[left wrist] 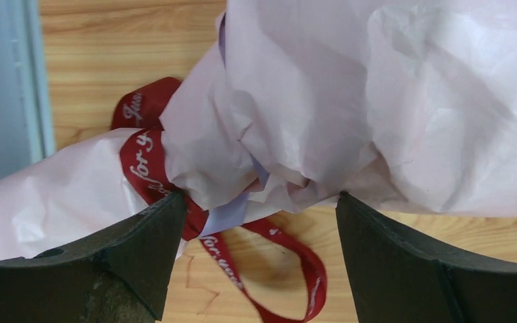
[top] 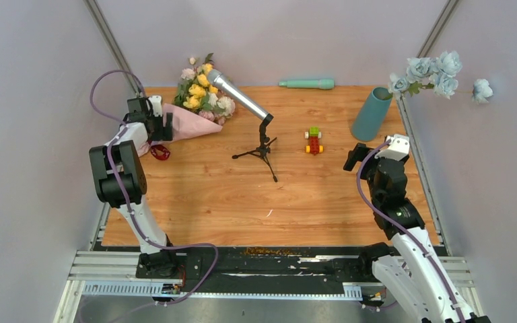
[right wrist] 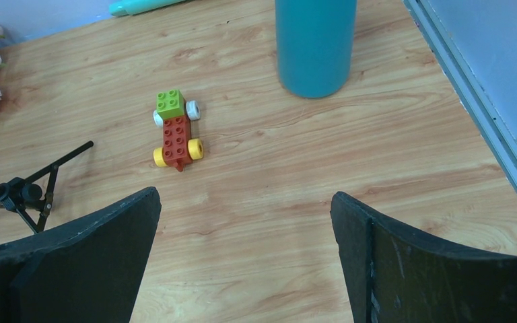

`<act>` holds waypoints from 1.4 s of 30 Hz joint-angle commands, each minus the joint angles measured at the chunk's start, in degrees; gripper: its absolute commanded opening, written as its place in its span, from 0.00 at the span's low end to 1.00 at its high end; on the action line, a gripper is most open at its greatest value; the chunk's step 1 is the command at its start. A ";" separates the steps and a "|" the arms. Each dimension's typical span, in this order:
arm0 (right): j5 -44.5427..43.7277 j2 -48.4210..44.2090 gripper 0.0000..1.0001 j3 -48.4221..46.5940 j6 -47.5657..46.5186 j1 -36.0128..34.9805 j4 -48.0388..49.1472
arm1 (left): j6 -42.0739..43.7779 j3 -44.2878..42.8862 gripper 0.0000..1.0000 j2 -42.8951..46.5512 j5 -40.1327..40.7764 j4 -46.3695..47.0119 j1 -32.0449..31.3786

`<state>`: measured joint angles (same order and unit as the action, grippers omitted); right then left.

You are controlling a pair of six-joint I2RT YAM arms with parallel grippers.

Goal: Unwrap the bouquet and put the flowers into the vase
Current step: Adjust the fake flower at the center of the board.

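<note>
Teal vase stands far right on the table, seen from above, with pale blue flowers at its mouth; its inside is hidden. Bouquet lies far left, wrapped, left gripper at its narrow end.

Left wrist: my jaws are apart, straddling crumpled pink paper and red ribbon; I can't tell if they touch.

Right wrist: right gripper is spread wide and holds nothing; vase top is cut off.

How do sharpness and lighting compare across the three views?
Top external: even soft light, hardly any shadows, side walls splaying outward. Left wrist: the paper wrap fills about half the frame, pale and slightly soft; ribbon lettering readable only in part. Right wrist: toy car and vase crisp, no glare.
</note>
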<state>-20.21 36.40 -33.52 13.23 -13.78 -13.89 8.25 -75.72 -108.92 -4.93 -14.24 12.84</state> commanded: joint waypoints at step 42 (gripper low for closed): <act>3.42 3.51 1.00 -2.25 -1.18 0.21 1.41 | -2.67 -11.92 0.89 -3.90 -16.48 -1.21 2.70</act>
<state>-17.28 39.29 -33.52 12.93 -13.78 -13.89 7.77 -84.27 -109.27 -17.80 -15.77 15.42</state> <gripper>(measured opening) 0.997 0.890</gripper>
